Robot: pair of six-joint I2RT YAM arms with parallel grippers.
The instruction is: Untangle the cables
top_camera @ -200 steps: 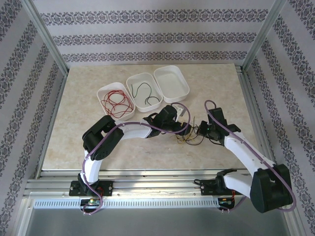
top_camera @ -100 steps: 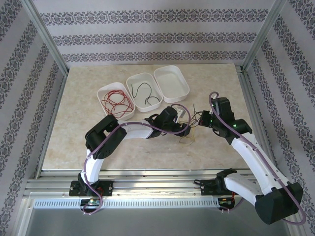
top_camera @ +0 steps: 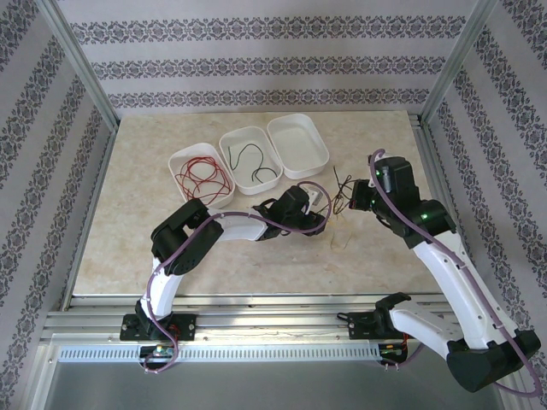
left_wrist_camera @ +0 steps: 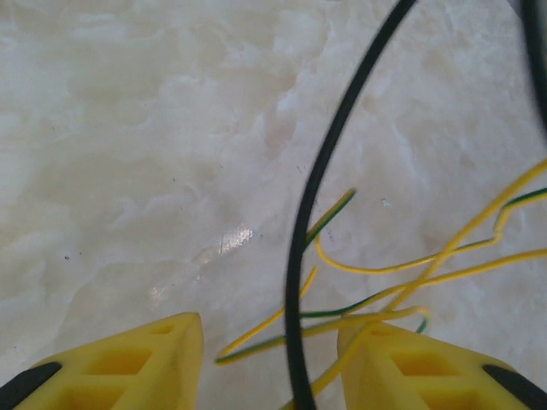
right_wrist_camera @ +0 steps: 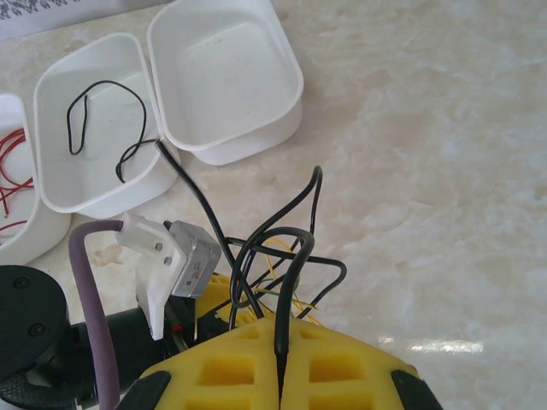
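Two grippers are in this, but all the movement is on the right side. Closest in, a few yellow-green cables (left_wrist_camera: 376, 270) lie loose on the counter (left_wrist_camera: 128, 128) in front of the left gripper (left_wrist_camera: 269, 329). Its jaws are spread apart with strands running through the gap, so nothing looks pinned, and that arm has barely budged. A bit farther out, the right gripper (right_wrist_camera: 280, 335) has its jaws squeezed together on a black cable (right_wrist_camera: 289, 265). Over the last second it swung up and away from the near edge, dragging the black loops along while the yellow stayed down. I'd say the colours are starting to separate, though the black still crosses the yellow. At the back, the red cables (top_camera: 201, 178) sit in the left tub (top_camera: 181, 154), a sorted black strand (right_wrist_camera: 107, 84) lies in the middle tub (top_camera: 239, 139), and the third tub (top_camera: 297, 141) sits beside them.
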